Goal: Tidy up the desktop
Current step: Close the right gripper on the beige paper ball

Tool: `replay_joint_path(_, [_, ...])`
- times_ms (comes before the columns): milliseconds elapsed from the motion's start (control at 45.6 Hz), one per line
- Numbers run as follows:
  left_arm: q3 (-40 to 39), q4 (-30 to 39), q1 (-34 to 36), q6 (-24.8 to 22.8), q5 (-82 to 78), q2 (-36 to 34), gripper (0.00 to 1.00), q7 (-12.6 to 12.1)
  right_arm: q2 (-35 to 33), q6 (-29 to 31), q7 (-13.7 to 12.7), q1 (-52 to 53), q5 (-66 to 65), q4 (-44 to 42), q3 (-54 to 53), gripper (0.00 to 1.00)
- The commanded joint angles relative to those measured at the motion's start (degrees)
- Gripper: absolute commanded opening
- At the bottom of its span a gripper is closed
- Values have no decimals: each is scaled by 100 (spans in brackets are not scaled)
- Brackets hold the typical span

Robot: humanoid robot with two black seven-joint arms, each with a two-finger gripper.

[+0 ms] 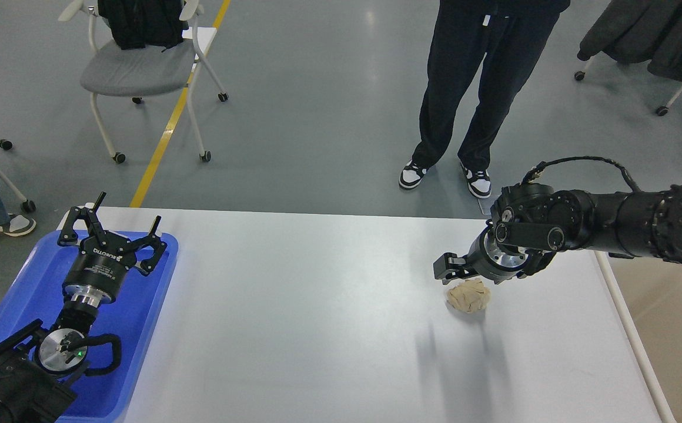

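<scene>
Your right gripper [448,271] hovers beside crumpled paper wad [468,295] on desktop [317,329], finger spread unreadable; left gripper [112,226] splayed, empty, parked over blue tray [17,282].

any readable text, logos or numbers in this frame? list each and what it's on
"ROBOTIQ": white lettering on the black body of the left gripper, seen upside down and small, so the reading is tentative.
Nothing legible on the right gripper, blue tray, desktop or crumpled beige wad.
</scene>
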State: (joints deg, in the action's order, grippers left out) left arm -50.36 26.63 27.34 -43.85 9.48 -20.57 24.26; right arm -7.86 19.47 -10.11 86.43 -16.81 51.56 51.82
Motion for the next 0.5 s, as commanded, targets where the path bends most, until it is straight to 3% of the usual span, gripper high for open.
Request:
replay_joint_path(0, [0, 0, -1, 0, 2, 0, 99, 0, 48, -576, 0, -232, -24, -94, 3, 100])
replay_joint_path(483, [0, 0, -1, 0, 2, 0, 99, 9, 153, -1103, 0, -1093, -112, -753, 3, 100])
